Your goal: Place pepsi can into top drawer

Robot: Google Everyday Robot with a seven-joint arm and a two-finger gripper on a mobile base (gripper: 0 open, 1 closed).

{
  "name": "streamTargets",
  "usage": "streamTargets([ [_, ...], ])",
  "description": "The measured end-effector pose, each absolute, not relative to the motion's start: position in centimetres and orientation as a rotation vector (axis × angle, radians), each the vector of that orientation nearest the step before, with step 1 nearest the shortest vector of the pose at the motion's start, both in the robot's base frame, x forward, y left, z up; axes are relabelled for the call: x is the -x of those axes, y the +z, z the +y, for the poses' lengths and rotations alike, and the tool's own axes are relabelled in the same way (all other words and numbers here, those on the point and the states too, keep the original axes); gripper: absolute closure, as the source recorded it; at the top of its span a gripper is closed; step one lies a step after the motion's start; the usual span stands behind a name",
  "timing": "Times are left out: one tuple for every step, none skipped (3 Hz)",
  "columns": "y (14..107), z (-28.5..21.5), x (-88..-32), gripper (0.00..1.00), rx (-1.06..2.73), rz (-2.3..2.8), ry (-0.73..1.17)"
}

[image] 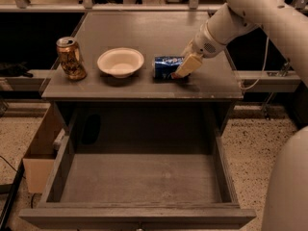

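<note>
Nearest the camera, the top drawer [139, 177] is pulled wide open, with its flat grey bottom in full view. A cardboard box [41, 148] is parked on the speckled floor just left of it. Up on the desk [144, 32], three things are lined up near the front edge. A gold-brown can [71, 57] is stood upright at the left, a white bowl [120, 61] is next to it, and the pepsi can [166, 66] is laid on its side right of the bowl, so it's not in the drawer yet. The end effector [183, 70] is set against the can's right end, at the end of the white arm [260, 8] from the upper right. Whether it's actually clamped on the can or just open can't be told.
</note>
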State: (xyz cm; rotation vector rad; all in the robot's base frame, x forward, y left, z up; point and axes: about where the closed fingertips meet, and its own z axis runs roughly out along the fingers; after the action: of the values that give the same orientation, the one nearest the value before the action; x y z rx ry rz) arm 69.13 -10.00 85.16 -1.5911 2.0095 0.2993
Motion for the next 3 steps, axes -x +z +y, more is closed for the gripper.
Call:
streamTargets([
  [85.2,-10.0,-69.1,0.87,1.591,2.009,0.299],
  [84.4,-9.7,-68.7,1.00,1.603,2.012,0.312],
  [83.9,-9.5,-67.2,1.00,1.598,2.007,0.337],
])
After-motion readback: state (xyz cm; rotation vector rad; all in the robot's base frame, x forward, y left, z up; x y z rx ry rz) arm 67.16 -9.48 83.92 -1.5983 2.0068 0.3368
